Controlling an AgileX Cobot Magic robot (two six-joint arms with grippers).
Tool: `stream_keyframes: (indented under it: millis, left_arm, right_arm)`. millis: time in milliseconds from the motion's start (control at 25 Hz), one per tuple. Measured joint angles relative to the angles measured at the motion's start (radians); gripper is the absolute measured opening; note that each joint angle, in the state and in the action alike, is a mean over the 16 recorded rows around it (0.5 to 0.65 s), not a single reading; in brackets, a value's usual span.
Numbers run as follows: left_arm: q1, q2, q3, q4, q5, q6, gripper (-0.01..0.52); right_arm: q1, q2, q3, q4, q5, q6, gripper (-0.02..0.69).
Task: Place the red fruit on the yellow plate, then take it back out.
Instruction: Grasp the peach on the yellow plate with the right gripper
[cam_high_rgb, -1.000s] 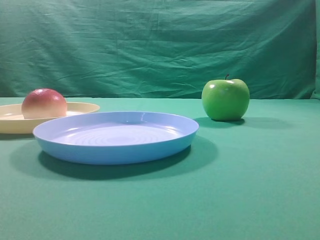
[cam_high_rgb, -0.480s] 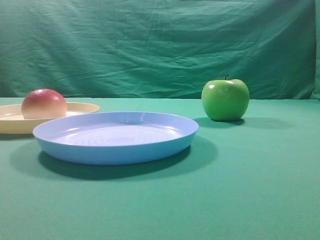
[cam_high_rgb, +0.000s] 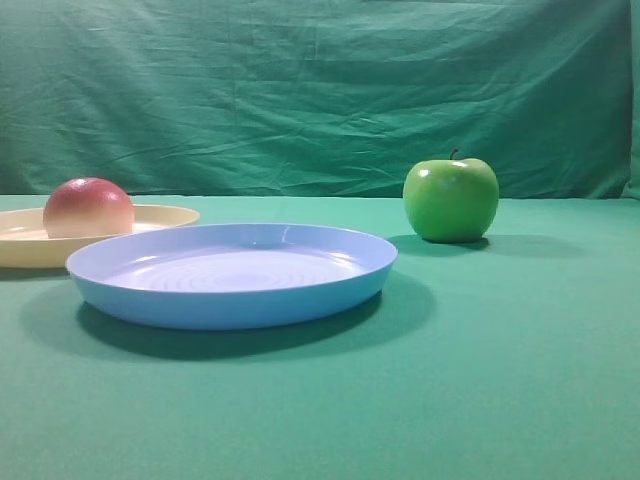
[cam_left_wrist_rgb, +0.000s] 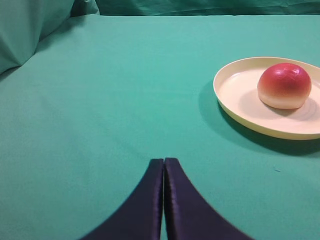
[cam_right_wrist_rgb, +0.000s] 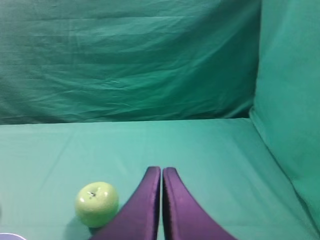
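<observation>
On the yellow plate (cam_left_wrist_rgb: 235, 107) sits the unlabelled red fruit (cam_left_wrist_rgb: 284, 85); both end effectors, left (cam_left_wrist_rgb: 163, 162) and right (cam_right_wrist_rgb: 161, 171), are pressed together, empty.

Item: the robot's body, as we see it in the two wrist views; the high view shows us none of it.

Left gripper (cam_left_wrist_rgb: 164, 161): we record two fingers (cam_left_wrist_rgb: 142, 200) of a very dark navy, near black, with a smooth matte surface. Each is broad at the bottom edge of the picture and curves inward to a narrow tip, so the pair forms a tapering, horn-like shape. A thin straight seam runs between them.

Right gripper (cam_right_wrist_rgb: 161, 170): we record two fingers (cam_right_wrist_rgb: 142, 205) of the same outline, here showing dark purple, with a faint sheen along the inner edges.

We see no cables, screws or markings on either.
</observation>
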Motion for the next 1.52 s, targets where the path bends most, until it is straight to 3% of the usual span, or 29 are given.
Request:
stream_keyframes:
  millis: [560,1520]
  left_arm:
    - [0.000,0.000,0.000,0.000,0.000,0.000,0.000]
    - [0.000,0.000,0.000,0.000,0.000,0.000,0.000]
  right_arm:
    - [-0.041,-0.275,0.410,0.026,-0.202,0.001,0.000]
    - [-0.041,-0.290,0.483,0.050,-0.007,0.005,0.000]
